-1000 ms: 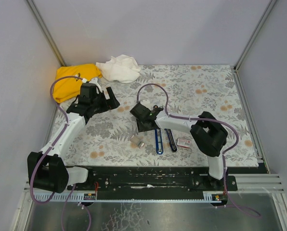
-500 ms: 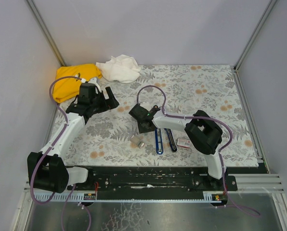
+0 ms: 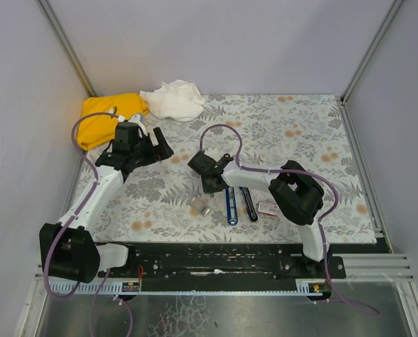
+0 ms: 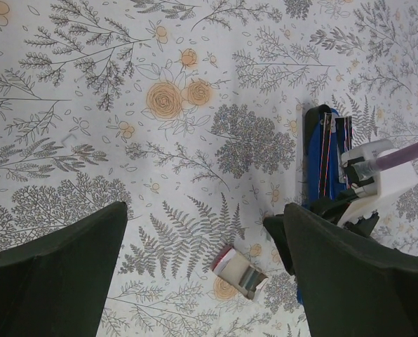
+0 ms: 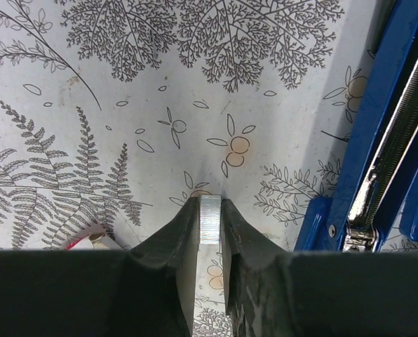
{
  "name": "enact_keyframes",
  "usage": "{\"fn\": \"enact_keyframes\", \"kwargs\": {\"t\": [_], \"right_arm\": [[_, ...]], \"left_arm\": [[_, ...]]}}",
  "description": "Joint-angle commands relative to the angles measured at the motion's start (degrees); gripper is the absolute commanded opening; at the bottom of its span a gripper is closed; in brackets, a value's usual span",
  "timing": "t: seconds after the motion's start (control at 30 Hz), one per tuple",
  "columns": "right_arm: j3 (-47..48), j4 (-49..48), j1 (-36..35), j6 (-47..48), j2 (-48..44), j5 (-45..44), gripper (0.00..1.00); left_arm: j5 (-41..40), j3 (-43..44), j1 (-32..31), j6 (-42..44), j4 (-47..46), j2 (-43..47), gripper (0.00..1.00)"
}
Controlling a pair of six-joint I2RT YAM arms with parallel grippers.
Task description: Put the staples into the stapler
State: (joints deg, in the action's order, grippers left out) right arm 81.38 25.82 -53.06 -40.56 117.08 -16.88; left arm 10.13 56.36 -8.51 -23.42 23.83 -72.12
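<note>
The right gripper (image 5: 210,208) is pinching a silvery staple strip (image 5: 210,226) between its nearly closed fingers, low over the floral table (image 3: 300,133). Seen from overhead, the stapler (image 3: 231,205) is lying swung open at the claw's 4 o'clock, with its blue and black halves side by side. The staples box (image 3: 198,205) is sitting at its 7 o'clock. At 10 o'clock, the left gripper (image 4: 203,210) is hanging wide open, holding nothing.

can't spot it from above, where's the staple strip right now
In the right wrist view, the staple strip sits pinched between the fingers of the right hand, just left of the open blue stapler.
</note>
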Motion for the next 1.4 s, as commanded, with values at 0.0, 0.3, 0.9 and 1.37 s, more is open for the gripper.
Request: {"fn": "enact_keyframes", "kwargs": {"t": [0.0,0.3,0.9,1.37], "right_arm": [[-2.02,-3.10,1.41,-0.23,-4.70,2.61,0.21],[-15.00,-18.51,9.01,0.96,-23.99,20.24,0.20],[-28.90,-52.52,12.10,-15.12,-46.33,47.59,0.19],[-30.81,-60.30,12.02,-19.87,-47.93,52.26,0.18]], "left_arm": [[1.60,-1.53,0.40,-1.04,-2.87,2.37,0.92],[23.53,-14.75,-0.93,-12.00,-15.82,13.89,0.89],[38.83,-24.26,-10.79,-41.68,-55.17,21.80,0.68],[34.61,-21.64,-16.56,-44.79,-59.77,19.48,0.42]]}}
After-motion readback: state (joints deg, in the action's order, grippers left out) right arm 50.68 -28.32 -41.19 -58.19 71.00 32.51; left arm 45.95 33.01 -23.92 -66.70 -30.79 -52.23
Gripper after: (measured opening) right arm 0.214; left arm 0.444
